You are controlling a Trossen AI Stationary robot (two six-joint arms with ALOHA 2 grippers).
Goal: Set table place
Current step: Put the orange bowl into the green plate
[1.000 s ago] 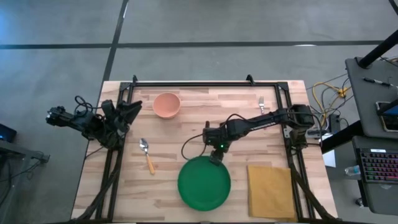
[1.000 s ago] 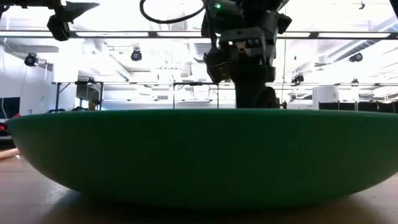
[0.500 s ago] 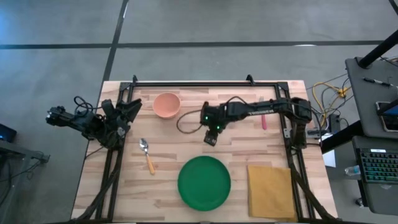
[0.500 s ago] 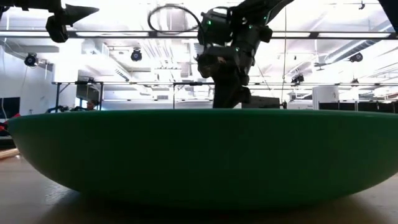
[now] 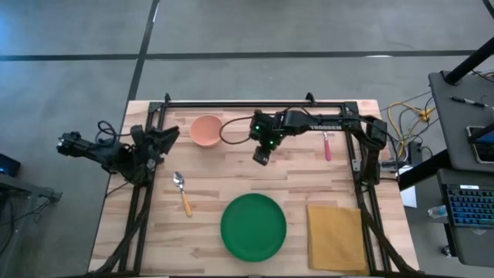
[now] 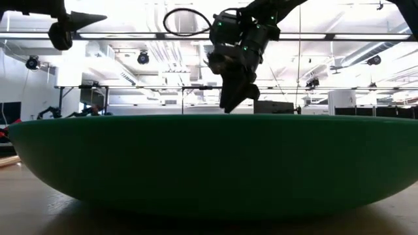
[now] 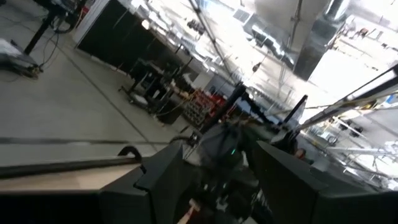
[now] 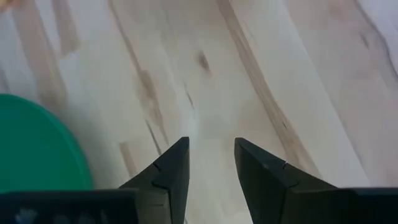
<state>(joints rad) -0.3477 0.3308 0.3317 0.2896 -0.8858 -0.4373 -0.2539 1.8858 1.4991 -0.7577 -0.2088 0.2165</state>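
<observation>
The round green plate (image 5: 253, 226) lies flat on the table near its front edge and fills the low view (image 6: 209, 163). The peach bowl (image 5: 206, 130) stands at the far left. The orange-handled spoon (image 5: 183, 191) lies left of the plate. The red-handled fork (image 5: 326, 144) lies at the far right. The mustard napkin (image 5: 336, 236) lies flat right of the plate. My right gripper (image 5: 261, 157) hangs open and empty over bare wood between the bowl and the plate (image 8: 208, 168). My left gripper (image 5: 165, 137) is open at the table's left edge.
The black metal frame (image 5: 239, 103) runs along the table's far edge and down both sides. Bare planks (image 5: 231, 174) lie between the bowl, the spoon and the plate. A desk with a keyboard (image 5: 471, 208) stands off the table's right side.
My right gripper has risen from the plate's far rim and gone toward the table's far edge and a little left, nearer the bowl. The plate has stayed where it was. The fork's red handle, hidden under the arm before, now shows.
</observation>
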